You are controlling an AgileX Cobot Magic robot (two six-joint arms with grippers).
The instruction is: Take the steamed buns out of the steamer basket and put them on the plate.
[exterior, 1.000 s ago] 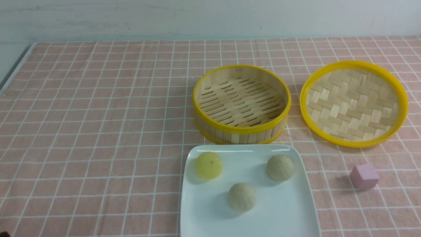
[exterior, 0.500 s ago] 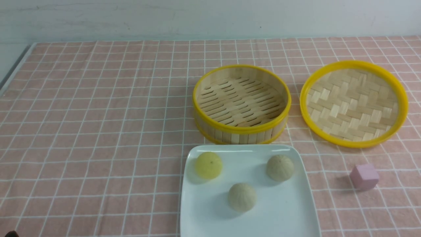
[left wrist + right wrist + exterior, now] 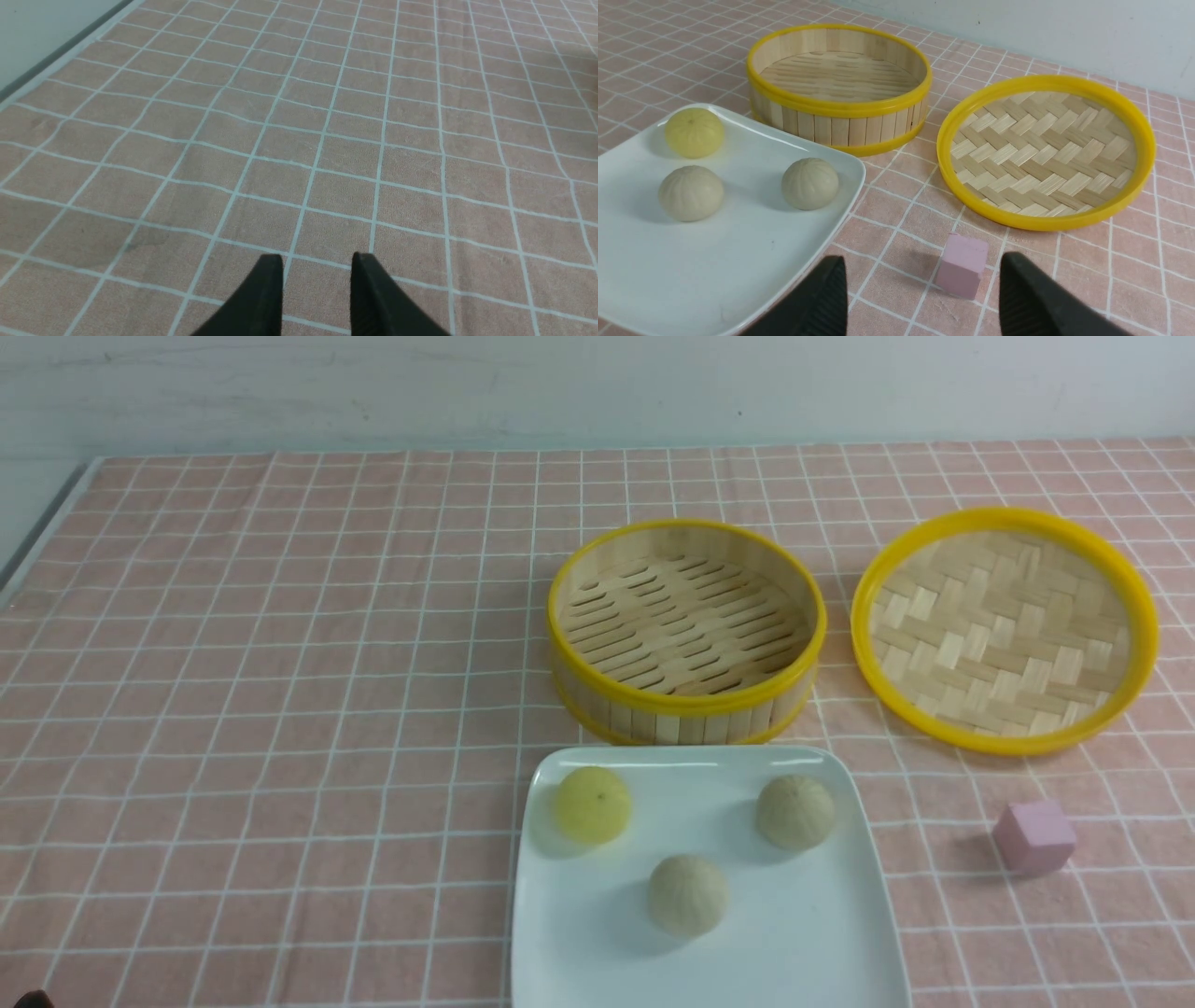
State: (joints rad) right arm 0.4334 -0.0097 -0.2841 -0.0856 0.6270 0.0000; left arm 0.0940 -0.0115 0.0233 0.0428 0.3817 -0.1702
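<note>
Three steamed buns lie on the white square plate (image 3: 803, 943): a pale yellow one (image 3: 594, 805) and two beige ones (image 3: 794, 812) (image 3: 687, 894). The steamer basket (image 3: 686, 705) stands just behind the plate and holds nothing. My right gripper (image 3: 923, 260) is open and empty, well above the cloth beside the plate (image 3: 714, 261), with the buns (image 3: 809, 183) and basket (image 3: 840, 109) ahead of it. My left gripper (image 3: 316, 259) is slightly open and empty over bare checked cloth. Neither gripper shows clearly in the front view.
The shallow woven lid (image 3: 1004, 630) lies right of the basket. A small pink cube (image 3: 1033, 837) sits on the cloth right of the plate, just ahead of my right gripper's gap in the right wrist view (image 3: 962, 265). The table's left edge (image 3: 56, 60) is near my left gripper.
A dark sliver has edged slightly further into the front view's bottom left corner. The buns, plate, basket, lid and cube have not moved.
</note>
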